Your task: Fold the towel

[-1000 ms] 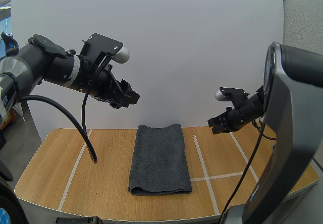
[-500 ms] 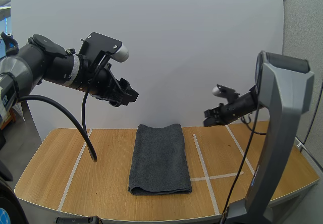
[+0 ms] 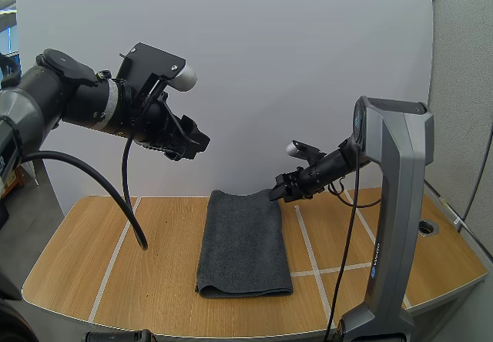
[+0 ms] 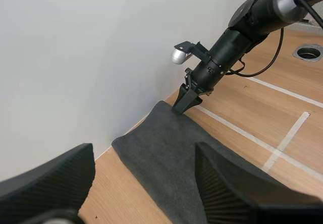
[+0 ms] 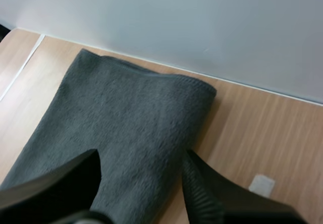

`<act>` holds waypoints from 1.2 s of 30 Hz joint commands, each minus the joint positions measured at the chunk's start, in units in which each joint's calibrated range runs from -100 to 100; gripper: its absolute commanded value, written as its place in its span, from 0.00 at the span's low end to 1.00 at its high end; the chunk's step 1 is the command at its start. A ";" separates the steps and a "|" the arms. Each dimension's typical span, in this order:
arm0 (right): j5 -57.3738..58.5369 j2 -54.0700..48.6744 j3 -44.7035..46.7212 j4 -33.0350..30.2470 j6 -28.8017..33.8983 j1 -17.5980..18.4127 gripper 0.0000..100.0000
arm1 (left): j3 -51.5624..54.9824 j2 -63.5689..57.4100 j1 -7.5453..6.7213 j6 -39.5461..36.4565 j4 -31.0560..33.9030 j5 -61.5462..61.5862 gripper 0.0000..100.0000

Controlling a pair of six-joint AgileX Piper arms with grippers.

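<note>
Reach was what had changed: within the last second the right gripper (image 3: 279,193) had swung in from open air at the table's right side and come down to the far right corner of the towel (image 3: 245,242). Its two fingers stood apart astride that corner's edge, with nothing pinched yet. The left gripper (image 3: 191,143) had barely shifted; it hung high over the table, left of the towel, jaws wide and empty. The towel lay where it had been, a dark grey strip down the middle of the table, its far end near the wall, and it looked already doubled. I took this for the start of the next fold, with only one corner addressed so far. The table (image 3: 85,269) was pale wood marked with white tape lines (image 3: 309,248), with a round hole (image 3: 424,226) near its right side. A plain white wall (image 3: 308,65) stood behind.
</note>
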 commanded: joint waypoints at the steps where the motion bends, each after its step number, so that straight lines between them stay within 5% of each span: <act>1: -0.24 3.39 -5.66 1.13 2.36 0.25 0.83 | 0.05 -0.47 0.05 -0.63 -1.04 -0.28 0.92; 5: -0.24 5.56 -9.84 1.13 3.85 0.25 1.00 | 0.05 -0.47 0.05 -0.63 -1.04 -0.28 0.92; 30: -8.22 8.80 -11.54 1.63 3.00 3.11 1.00 | 0.05 -1.87 0.05 -0.63 -1.04 -0.28 0.92; 31: -8.22 8.80 -11.54 1.15 3.00 3.11 0.94 | 0.05 -1.87 0.05 -0.63 -1.04 -0.28 0.92; 32: -8.22 8.80 -11.54 1.15 3.00 3.11 0.72 | 0.05 -1.87 0.05 -0.63 -1.04 -0.28 0.92; 33: -8.22 8.80 -11.54 1.15 3.21 2.95 0.37 | 0.05 -1.87 0.05 -0.63 -1.04 -0.28 0.92; 34: -8.22 8.80 -11.54 1.15 3.44 2.88 0.27 | 0.05 -1.87 0.05 -0.63 -1.04 -0.28 0.92; 35: -8.22 8.80 -11.54 1.15 3.65 2.73 0.07 | 0.05 -1.87 0.05 -0.63 -1.04 -0.28 0.92; 36: -8.22 8.80 -11.54 1.15 4.18 2.56 0.00 | 0.05 -1.87 0.05 -0.63 -1.04 -0.28 0.92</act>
